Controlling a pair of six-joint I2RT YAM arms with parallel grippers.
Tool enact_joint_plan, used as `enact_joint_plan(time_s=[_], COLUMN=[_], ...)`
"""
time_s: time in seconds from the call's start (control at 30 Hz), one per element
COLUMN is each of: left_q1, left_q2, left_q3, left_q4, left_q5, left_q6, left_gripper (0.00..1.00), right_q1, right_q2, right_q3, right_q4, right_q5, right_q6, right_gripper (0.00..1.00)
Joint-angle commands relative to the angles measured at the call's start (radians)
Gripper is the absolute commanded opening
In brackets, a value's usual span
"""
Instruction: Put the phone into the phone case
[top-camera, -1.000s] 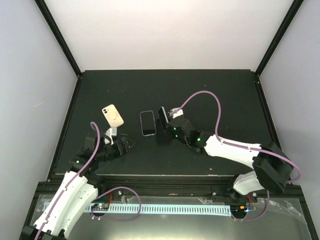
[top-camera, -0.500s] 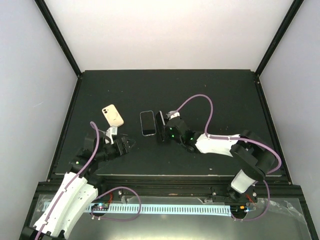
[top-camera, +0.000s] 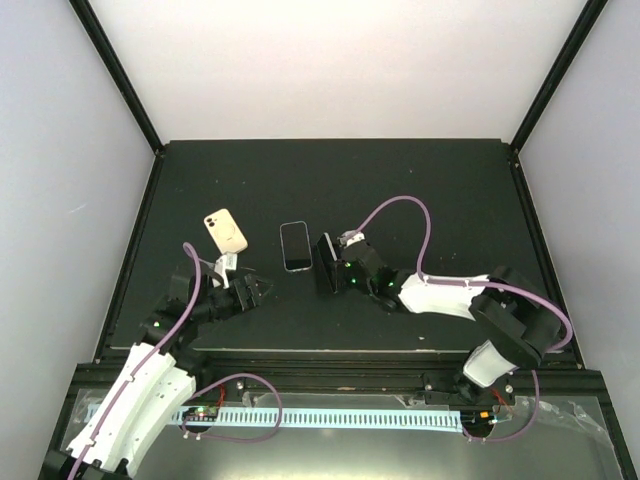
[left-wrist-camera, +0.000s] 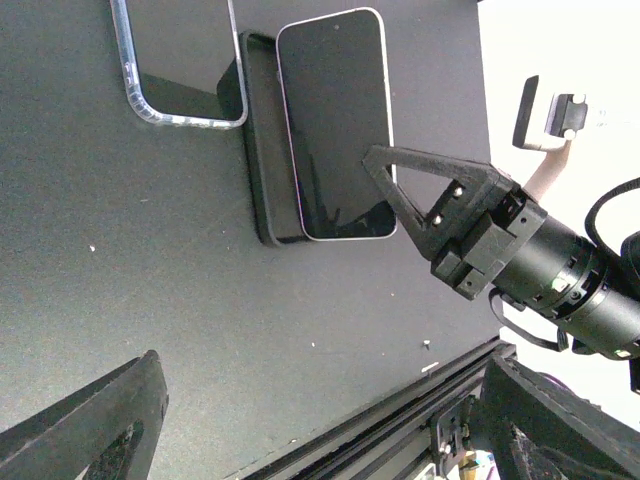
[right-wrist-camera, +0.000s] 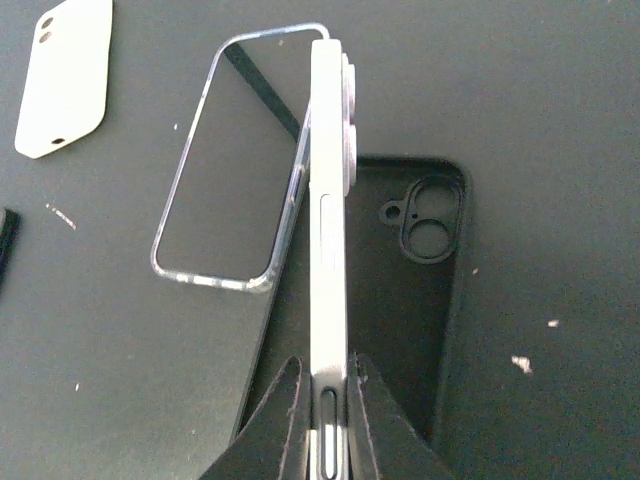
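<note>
Phone (right-wrist-camera: 328, 250): pinched on edge in my right end effector (right-wrist-camera: 325, 385), standing over the black phone case (right-wrist-camera: 410, 300) on the tabletop (right-wrist-camera: 560, 120); not yet seated; laying flat and pressing in remain. Also my left end effector (top-camera: 252, 290): wide open, empty; since a second ago it has barely moved, and my right elbow has folded nearer.

Right wrist view: the left case (right-wrist-camera: 65, 75) lay in the upper left corner of the frame. The middle case (right-wrist-camera: 235, 160) lay right of it at upper centre, and the phone case (right-wrist-camera: 400, 310) lay just beside that, at lower right. The phone (right-wrist-camera: 328, 200) stood on edge over the left part of the phone case, pinched at bottom centre by the right gripper (right-wrist-camera: 325, 380). Top view: the left gripper (top-camera: 255, 288) hovered above the table (top-camera: 420, 190), below the left and middle cases and apart from both.
</note>
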Motion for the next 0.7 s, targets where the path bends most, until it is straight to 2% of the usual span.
enact_joint_plan(time_s=[0.0,0.43,0.67], left_q1=[-0.01,-0.043,-0.105], left_q2=[0.002,0.062,0.114], left_q3=[-0.002,-0.022,-0.065], left_q4=[0.035,0.092,0.202], left_q5=[0.009,0.011,0.007], left_q6=[0.0,-0.014,-0.065], left_gripper=[0.87,0.85,0.82], right_q1=[-0.003,-0.001,-0.001], right_q2=[-0.067,-0.187,-0.252], right_q3=[-0.012,-0.138,-0.161], right_q4=[-0.038,-0.152,-0.159], right_q5=[-0.061,-0.23,-0.275], right_q6=[0.001,0.107,0.159], right_gripper=[0.01,0.01,0.01])
